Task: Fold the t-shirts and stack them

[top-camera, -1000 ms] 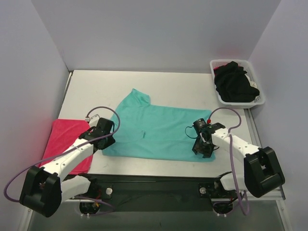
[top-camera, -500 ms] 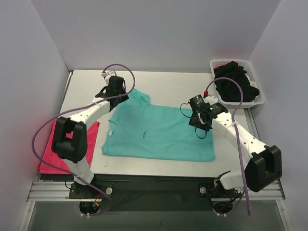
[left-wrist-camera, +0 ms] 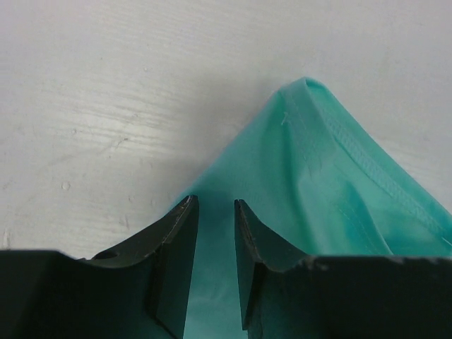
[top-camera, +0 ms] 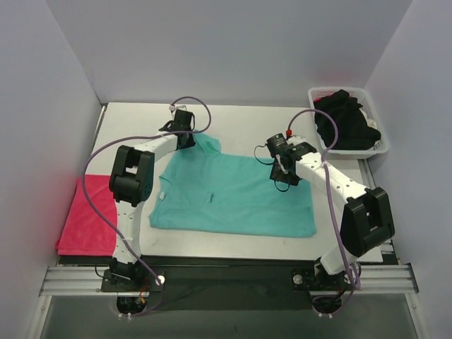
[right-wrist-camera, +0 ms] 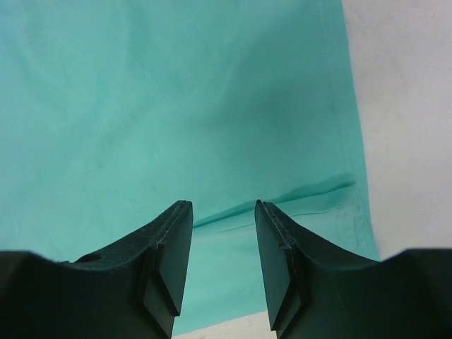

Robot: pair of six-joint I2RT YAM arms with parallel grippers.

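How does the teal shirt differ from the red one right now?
The teal shirt lies spread wide in the middle, one sleeve poking out at its far left corner; the red shirt is a narrower rectangle off to the left. Both hands hover over the teal shirt, the left hand at that sleeve, the right hand toward its right side; none is near the red shirt. Both are plain cloth lying flat.

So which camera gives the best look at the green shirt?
The top external view: almost the whole teal shirt lies spread on the table. The left wrist view shows only one pointed corner, the right wrist view only plain cloth and a hemmed edge.
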